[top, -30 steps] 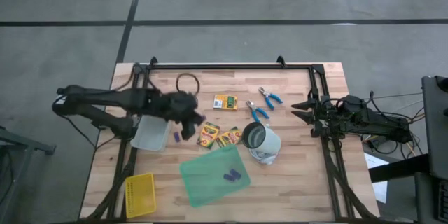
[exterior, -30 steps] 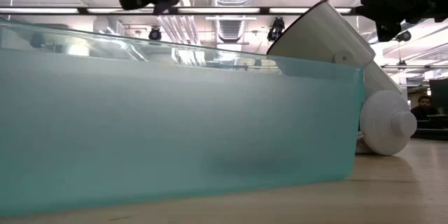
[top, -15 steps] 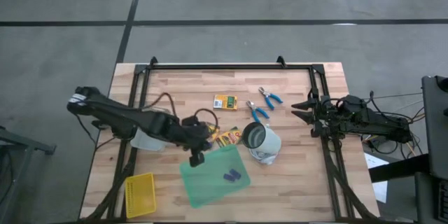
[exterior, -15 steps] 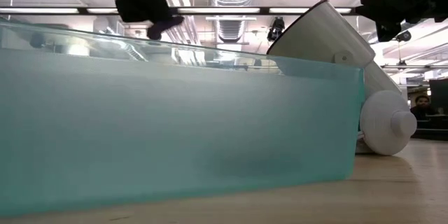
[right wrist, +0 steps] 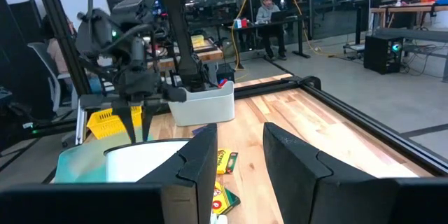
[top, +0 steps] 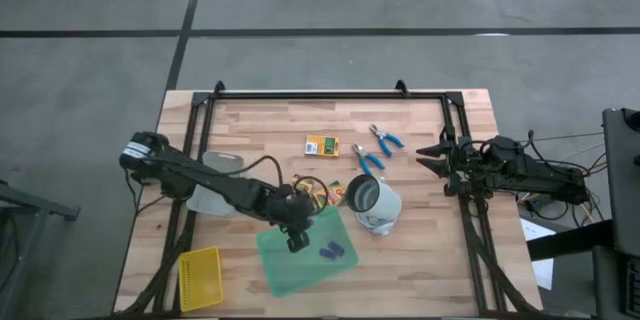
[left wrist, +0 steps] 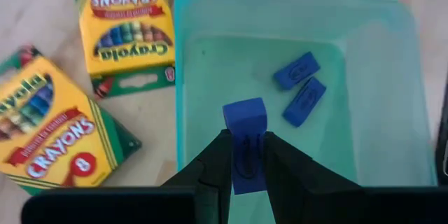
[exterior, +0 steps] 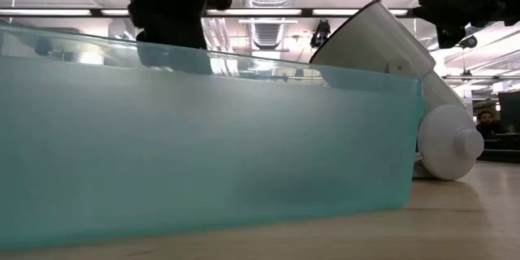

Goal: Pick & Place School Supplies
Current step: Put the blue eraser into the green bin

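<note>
Left wrist view showed a small blue oblong piece [left wrist: 246, 122] pinched between the left gripper [left wrist: 246, 155] fingers, closed on it, low in the frame's middle above the green tray [left wrist: 392, 70]. 2 more blue pieces [left wrist: 301, 87] lay inside the tray, right of centre. At left, 2 crayon boxes [left wrist: 129, 24] read "Crayola" and "CRAYONS 8". In the high view, a white cup [top: 372, 203] lay just right of the tray, 2 blue-handled tools [top: 377, 149] above it. The right gripper [top: 422, 156] waited at the table's right edge, fingers parted, empty.
</note>
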